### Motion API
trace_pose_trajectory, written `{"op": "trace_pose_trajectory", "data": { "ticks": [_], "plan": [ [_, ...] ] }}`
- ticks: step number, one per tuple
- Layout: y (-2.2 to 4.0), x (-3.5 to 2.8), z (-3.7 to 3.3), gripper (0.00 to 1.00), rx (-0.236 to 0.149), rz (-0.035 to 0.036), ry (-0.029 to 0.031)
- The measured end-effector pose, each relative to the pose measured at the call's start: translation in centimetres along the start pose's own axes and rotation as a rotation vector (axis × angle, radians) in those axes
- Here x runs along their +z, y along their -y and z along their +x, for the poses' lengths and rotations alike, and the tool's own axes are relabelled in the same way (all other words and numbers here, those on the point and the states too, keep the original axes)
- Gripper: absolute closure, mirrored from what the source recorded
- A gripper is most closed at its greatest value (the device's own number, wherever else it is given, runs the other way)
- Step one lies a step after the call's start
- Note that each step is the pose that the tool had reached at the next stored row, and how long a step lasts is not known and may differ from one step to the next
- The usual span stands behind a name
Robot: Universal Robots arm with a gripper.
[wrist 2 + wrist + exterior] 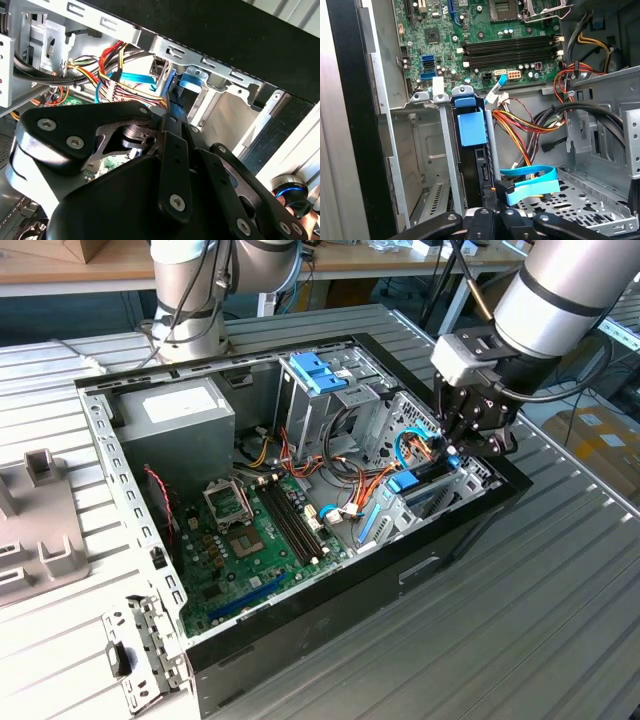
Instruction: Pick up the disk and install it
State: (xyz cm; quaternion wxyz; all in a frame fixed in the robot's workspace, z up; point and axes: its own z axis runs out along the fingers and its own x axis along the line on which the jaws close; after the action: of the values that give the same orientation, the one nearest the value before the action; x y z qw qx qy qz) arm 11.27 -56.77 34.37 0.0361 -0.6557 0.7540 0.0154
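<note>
In the exterior view, an open computer case (100,440) lies on the ribbed metal table (560,590), and the arm reaches down into the case corner at the exterior view's right. The gripper (470,440) hangs there over the drive bay, and just under it the disk (425,495) stands on its edge in the bay, close to the case's side wall, with a blue tab (405,481) beside it. The grey power-supply box (180,415) and the cage with light-blue handles (320,375) are well apart from it, along the far edge of the case, and the motherboard (250,540) lies on the case floor in front of them. In the second wrist view the fingers (172,130) look like one dark bar that runs toward the bay's metal rail, so this view does not show the gap between them. In the first wrist view the linkages meet in the middle and the pincer looks narrow, shut just above the thin upper edge of the disk; it does not clamp this edge, though the fingertips are partly hidden. The disk sits upright between two bay rails, near a flat light-blue cable (530,182). As a judgement, the disk is stiff and rather heavy for its size, its metal faces are smooth and may slip, and it does not tolerate knocks or side force, so a firm hold across the two flat faces near the middle of the edge seems safest, away from the plastic tabs.
</note>
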Motion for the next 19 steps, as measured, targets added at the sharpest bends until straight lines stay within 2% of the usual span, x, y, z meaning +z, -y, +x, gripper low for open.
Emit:
{"op": "trace_pose_trajectory", "data": {
  "ticks": [4, 6, 8, 12, 19],
  "plan": [
    [0.11, -0.13, -0.03, 0.89, 0.000, -0.0001, 0.0017],
    [0.23, -1.11, -0.11, 0.89, 0.000, -0.0001, 0.0008],
    [0.41, -1.37, -0.15, 0.89, 0.000, -0.0005, 0.0009],
    [1.66, -1.90, -0.37, 0.89, 0.000, -0.0066, -0.0001],
    [3.16, -1.97, -0.59, 0.89, 0.001, -0.0182, 0.0017]
  ]
}}
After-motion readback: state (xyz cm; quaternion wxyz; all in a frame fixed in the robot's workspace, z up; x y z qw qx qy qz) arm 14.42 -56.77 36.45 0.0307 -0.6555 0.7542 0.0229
